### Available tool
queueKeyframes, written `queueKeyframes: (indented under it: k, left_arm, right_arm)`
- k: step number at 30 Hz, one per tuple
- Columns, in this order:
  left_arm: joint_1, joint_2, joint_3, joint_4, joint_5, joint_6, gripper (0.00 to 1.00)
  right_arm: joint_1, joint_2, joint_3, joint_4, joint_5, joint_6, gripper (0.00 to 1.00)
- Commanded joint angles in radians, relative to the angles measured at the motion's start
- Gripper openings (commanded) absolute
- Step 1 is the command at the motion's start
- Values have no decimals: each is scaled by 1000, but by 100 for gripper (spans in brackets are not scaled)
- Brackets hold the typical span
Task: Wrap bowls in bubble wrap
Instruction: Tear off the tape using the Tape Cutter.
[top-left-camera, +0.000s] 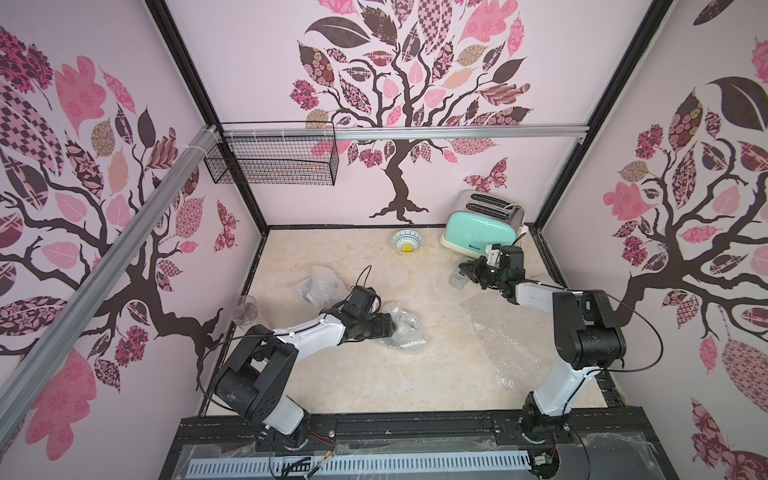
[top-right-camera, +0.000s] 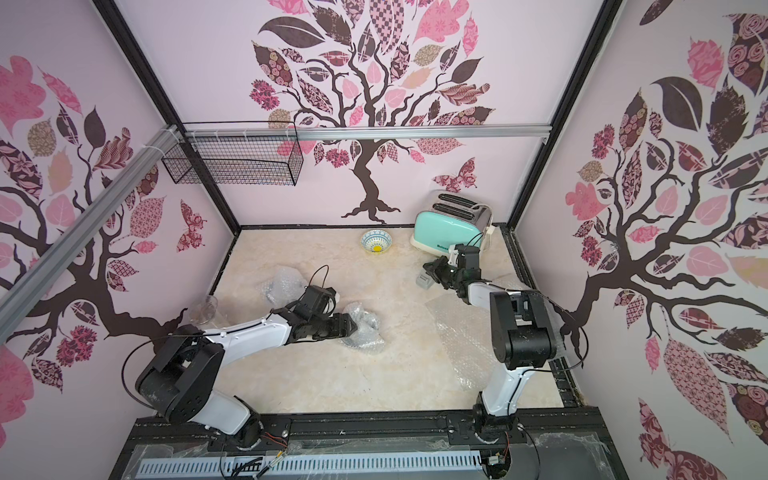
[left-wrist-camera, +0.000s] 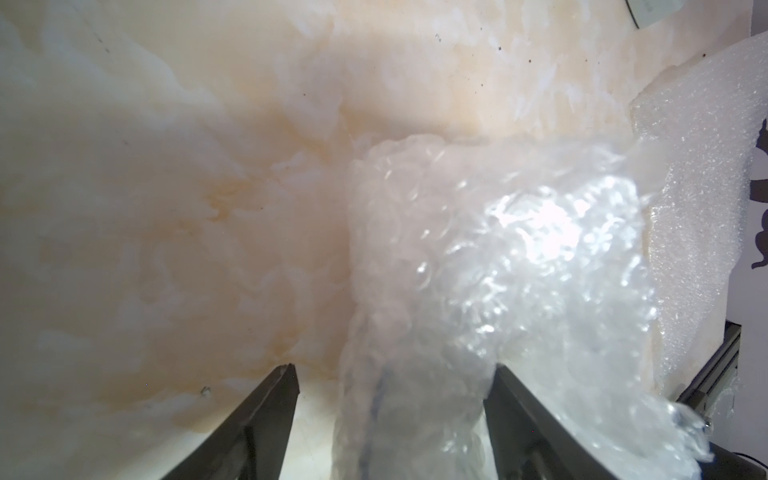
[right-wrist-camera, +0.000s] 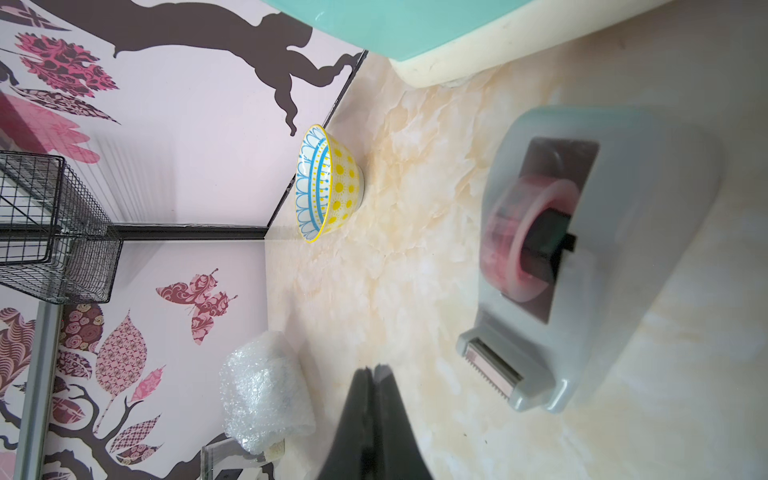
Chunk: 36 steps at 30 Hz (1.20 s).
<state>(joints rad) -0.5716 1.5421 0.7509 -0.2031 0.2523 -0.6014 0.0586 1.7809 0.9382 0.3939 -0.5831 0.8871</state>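
Left wrist view: left gripper gapes astride a bubble wrap bundle, contents blurred, perhaps a bowl; right gripper pinched closed beside the tape dispenser

Two near-identical high views down onto the whole table; wrist cameras close, low over it.
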Motion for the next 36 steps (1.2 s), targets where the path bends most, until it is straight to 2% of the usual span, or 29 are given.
queueKeyframes:
  k: [1,9,19,36]
  left_arm:
    - [3,11,-13,-9,2,15,76]
    - [0,10,-13,-9,4,14,76]
    - [0,11,-13,-10,2,11,76]
    - [0,10,-15,-10,4,12,76]
  right_arm:
    - [26,-18,-10,1,-43,7,0]
    - [68,-12,-57,-20,-24,-21,0]
    - [72,30,-96,-40,24,-46,0]
    - [72,126,-72,-90,95,-63,0]
